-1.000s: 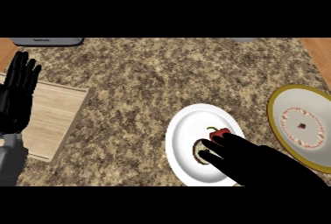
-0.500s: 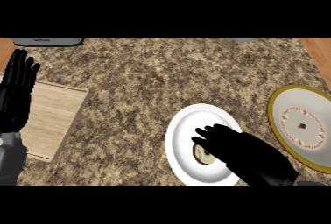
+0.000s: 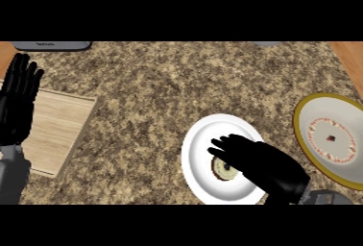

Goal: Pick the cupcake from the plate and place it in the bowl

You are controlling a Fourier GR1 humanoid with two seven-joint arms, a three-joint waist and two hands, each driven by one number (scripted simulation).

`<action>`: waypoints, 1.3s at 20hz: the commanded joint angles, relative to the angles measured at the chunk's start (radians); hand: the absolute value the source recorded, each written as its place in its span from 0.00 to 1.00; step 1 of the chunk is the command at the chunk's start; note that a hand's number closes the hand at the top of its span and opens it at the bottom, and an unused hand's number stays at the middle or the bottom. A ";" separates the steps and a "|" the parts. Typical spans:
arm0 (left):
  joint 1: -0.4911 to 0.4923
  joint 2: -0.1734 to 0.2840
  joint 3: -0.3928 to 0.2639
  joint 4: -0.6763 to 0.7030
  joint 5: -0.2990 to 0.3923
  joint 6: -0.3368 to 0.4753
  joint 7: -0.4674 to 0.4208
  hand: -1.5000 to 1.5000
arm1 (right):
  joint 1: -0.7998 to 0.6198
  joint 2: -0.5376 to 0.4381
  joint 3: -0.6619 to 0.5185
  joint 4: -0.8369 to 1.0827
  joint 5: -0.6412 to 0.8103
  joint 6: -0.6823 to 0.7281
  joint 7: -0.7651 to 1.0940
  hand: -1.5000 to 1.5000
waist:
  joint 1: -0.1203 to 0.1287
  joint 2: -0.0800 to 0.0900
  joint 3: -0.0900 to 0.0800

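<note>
A white plate lies on the speckled counter, right of centre. The cupcake sits on it, and only a pale edge with a dark rim shows under my hand. My right hand hovers directly over the cupcake, fingers spread and pointing up-left, open; I cannot tell whether it touches the cupcake. The bowl, yellow-rimmed with a white patterned inside, stands at the right edge. My left hand rests open at the far left, fingers up.
A light wooden cutting board lies at the left, beside my left hand. A grey object sits at the counter's back left edge. Bare wood shows at the top right corner.
My right hand has slid left and forward over the plate and now covers the cupcake's red top, which showed one second ago. The left hand has stayed put.
</note>
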 commanded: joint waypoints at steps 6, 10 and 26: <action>-0.030 -0.011 0.042 0.062 -0.009 -0.056 -0.035 0.50 | 0.014 0.082 0.011 0.094 0.140 0.005 -0.072 0.00 | -0.002 0.000 0.000; 0.061 -0.021 0.038 -0.097 -0.015 -0.038 0.038 0.50 | 0.003 0.152 0.031 0.170 0.202 -0.031 -0.064 0.00 | 0.004 -0.001 0.000; 0.040 -0.041 0.076 -0.050 -0.039 -0.082 0.015 0.50 | 0.010 0.178 -0.061 0.309 0.337 -0.076 -0.178 0.00 | 0.000 -0.001 0.000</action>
